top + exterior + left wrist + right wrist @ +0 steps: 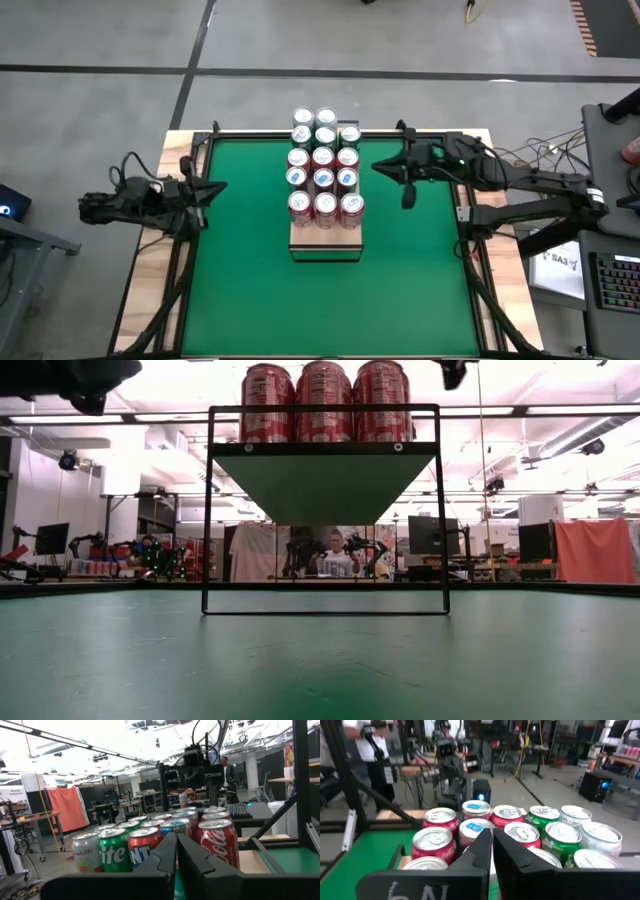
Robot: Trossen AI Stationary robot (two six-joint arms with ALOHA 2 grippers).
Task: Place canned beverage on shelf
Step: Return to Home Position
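Note:
Several drink cans (323,165) stand upright in close rows on the wooden shelf (325,243) at the middle of the green table; the shelf's near end is bare. In the low view three red cans (324,402) stand on top of the dark frame (325,510). My left gripper (215,190) is shut at the table's left edge, pointing at the cans (216,842); its fingertips (176,852) hold nothing. My right gripper (385,167) is shut just right of the cans' far rows and above them (520,832), with nothing between its fingertips (492,847).
Bare green surface (330,310) lies near, left and right of the shelf, inside a pale wooden rim (150,290). A desk with a keyboard (615,280) stands off the table's right side. People (337,555) are in the room behind.

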